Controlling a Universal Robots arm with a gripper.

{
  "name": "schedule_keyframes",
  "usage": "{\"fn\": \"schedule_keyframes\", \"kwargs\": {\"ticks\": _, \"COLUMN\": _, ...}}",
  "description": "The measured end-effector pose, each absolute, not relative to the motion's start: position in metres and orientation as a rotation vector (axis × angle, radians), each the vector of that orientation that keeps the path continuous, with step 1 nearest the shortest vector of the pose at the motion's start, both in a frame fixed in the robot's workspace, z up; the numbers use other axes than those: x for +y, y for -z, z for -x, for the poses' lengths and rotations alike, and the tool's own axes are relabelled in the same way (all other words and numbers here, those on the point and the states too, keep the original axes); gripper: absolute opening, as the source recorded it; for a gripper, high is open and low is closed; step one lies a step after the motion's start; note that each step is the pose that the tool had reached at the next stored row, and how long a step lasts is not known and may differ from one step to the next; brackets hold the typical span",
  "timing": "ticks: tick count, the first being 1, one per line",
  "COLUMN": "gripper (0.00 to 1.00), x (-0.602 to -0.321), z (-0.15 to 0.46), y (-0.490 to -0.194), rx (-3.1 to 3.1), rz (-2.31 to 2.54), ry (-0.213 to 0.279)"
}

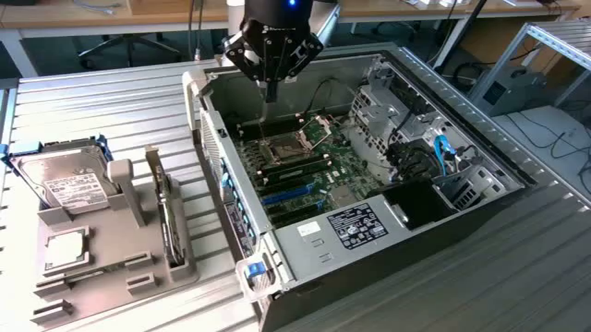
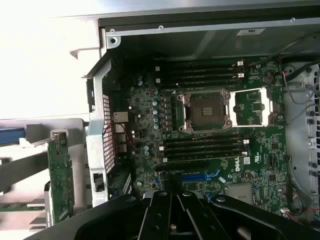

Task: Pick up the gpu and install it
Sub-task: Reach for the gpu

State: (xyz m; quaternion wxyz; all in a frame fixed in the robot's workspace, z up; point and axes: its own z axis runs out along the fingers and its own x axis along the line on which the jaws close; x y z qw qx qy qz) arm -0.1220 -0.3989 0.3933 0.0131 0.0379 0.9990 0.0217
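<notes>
My black gripper [image 1: 270, 97]
Glossy black linkage bars [image 2: 161, 215], round pivot screws [image 2: 221, 199], a blue light [image 1: 291, 3] on my wrist [image 1: 268, 14].

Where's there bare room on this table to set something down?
Bare table behind the tray, and along the case on the exterior view's right. Crowded: the tray with hard drive and gpu; the gap between tray and case is narrow.

The ribbed metal table [image 1: 111, 104] is carrying 2 things: the open computer case [image 1: 351, 290] is lying on its side, a gray parts holder [image 1: 106, 275] sitting beside it.
</notes>
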Motion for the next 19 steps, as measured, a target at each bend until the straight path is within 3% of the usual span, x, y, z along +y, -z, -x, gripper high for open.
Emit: {"fn": "schedule_keyframes", "kwargs": {"ticks": 19, "gripper": 0.11, "x": -0.399, "z": 0.138, "y": -0.393, "rx": 3.112, "rz": -0.118, "ry": -0.068}}
